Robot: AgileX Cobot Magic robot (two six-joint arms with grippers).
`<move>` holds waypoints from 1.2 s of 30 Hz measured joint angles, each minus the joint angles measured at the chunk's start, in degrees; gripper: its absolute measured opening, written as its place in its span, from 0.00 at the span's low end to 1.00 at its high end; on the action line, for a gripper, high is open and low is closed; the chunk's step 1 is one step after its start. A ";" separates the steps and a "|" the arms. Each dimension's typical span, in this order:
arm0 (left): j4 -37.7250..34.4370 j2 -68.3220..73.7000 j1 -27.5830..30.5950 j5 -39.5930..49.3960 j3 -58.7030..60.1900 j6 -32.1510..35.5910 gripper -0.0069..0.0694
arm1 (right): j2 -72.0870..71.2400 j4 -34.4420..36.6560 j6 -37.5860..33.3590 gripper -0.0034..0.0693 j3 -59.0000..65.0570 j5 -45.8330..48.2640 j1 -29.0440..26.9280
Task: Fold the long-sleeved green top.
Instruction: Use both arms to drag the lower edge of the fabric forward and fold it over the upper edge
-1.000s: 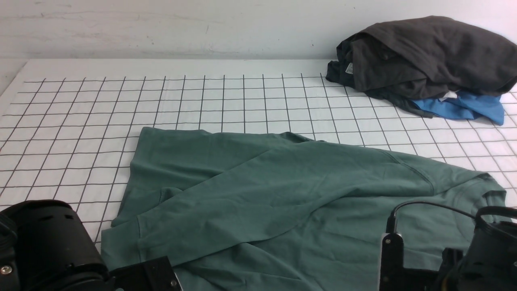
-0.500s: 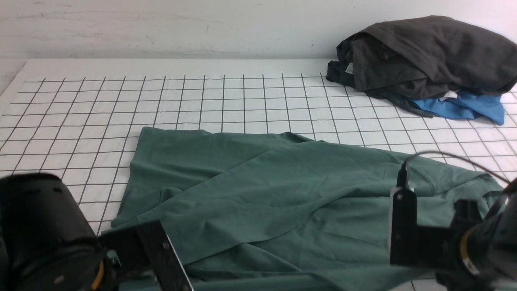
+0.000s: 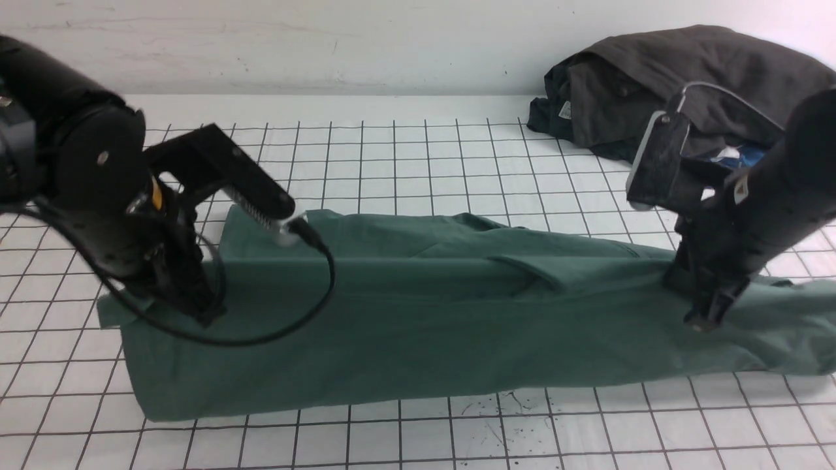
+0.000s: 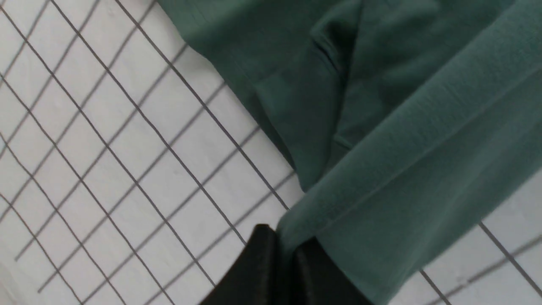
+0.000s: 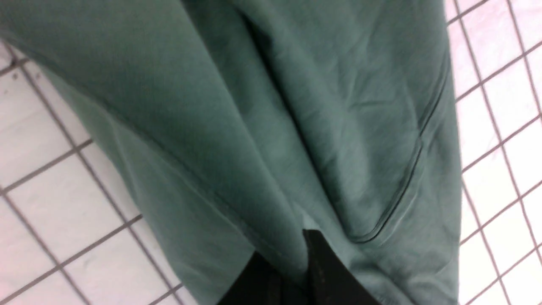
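The green long-sleeved top hangs in a long fold near the table's front edge, its right end cut off. The left gripper and right gripper each pinch its fabric, jaws closed; fingertips partly buried in cloth.

The left arm is matte black, with several screws, a yellow ring and a looping black cable. The right arm, also black, bears a silver-edged bracket and a thin grey cable. The left gripper and right gripper have plain black fingers.
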 joint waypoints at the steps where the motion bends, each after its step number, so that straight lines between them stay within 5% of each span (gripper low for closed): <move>1: 0.00 2.97 0.99 -0.87 -3.03 0.79 0.11 | 2.29 1.92 -1.88 0.07 -2.57 0.19 -1.32; 14: 2.95 25.30 4.80 -3.92 -23.01 1.73 0.11 | 20.18 5.47 -4.89 0.07 -19.86 1.98 -4.87; 23: 4.25 32.66 6.07 -11.12 -26.27 1.84 0.16 | 27.15 5.47 -2.88 0.08 -23.94 -1.55 -5.28; 36: 9.38 34.95 8.00 -16.14 -26.77 -8.47 0.58 | 29.13 3.09 11.06 0.42 -24.16 -9.12 -5.48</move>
